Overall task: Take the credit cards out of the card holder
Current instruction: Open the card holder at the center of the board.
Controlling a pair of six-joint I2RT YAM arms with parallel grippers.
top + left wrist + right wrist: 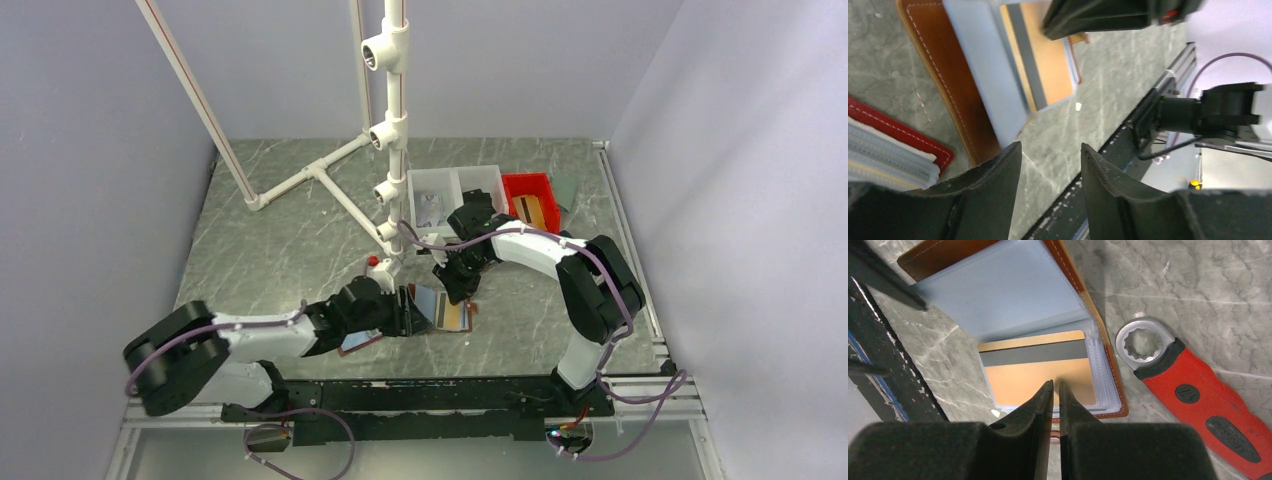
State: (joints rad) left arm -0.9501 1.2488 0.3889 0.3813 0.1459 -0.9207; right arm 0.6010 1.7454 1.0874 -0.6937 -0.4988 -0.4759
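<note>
Stiffness likely helps: the thin, slick orange card with grey stripe (1040, 377) sits sleeved in the open brown leather card holder (938, 257) on the grey marble table (1173, 300). Pinch its near edge, where the right gripper (1055, 385) fingers nearly meet; the left gripper (1050, 150) gapes empty.

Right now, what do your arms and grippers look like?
Both arms are built alike. The left arm and right arm have white links between bulky black joints, and a thin purple cable runs along each. The left gripper and right gripper each have two matte black, wedge-shaped fingers tapering to blunt tips.
</note>
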